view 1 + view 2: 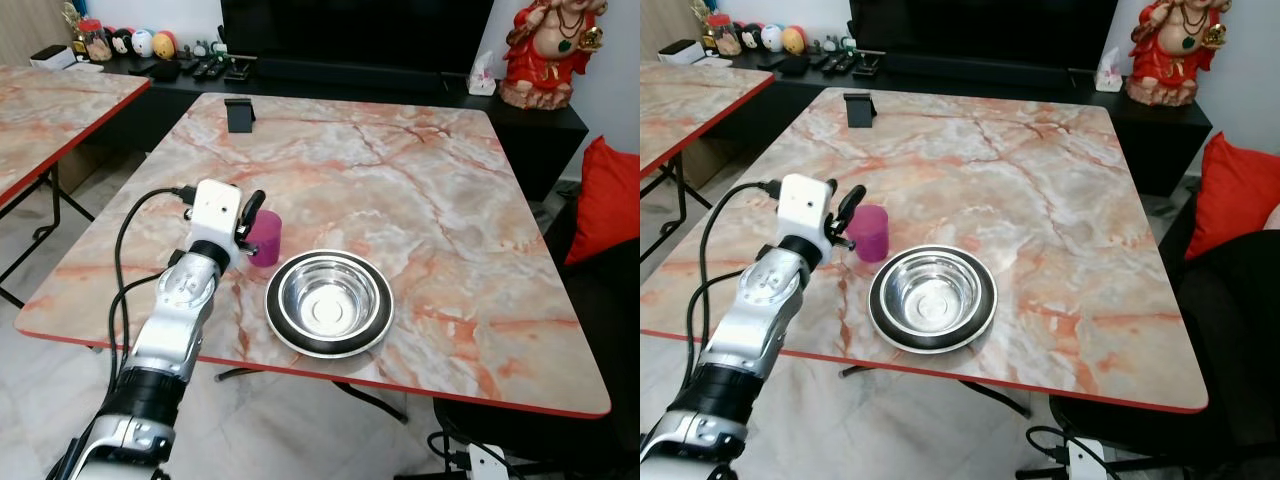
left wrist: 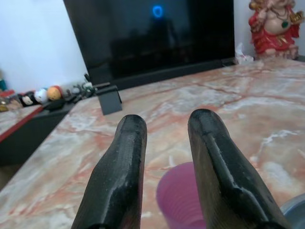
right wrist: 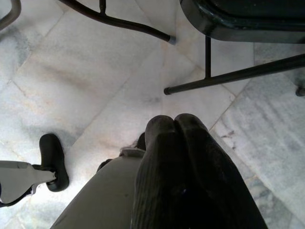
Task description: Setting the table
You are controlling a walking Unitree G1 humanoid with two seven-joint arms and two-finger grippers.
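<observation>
1. The left eye view looks forward and down from head height onto a marble-topped table (image 1: 420, 190), which takes up the centre of the frame, with a dark screen (image 1: 355, 30) along the top edge.
2. The right eye view faces the same way from slightly to one side; it shares the table, the steel bowl (image 1: 932, 295) at lower centre and the red statue (image 1: 1170, 50) at upper right.
3. The left wrist view sits low and close over the tabletop, looking along two black fingers (image 2: 119, 176) toward the screen.
4. The right wrist view points straight down at the pale tiled floor (image 3: 71, 81), well above it.
</observation>
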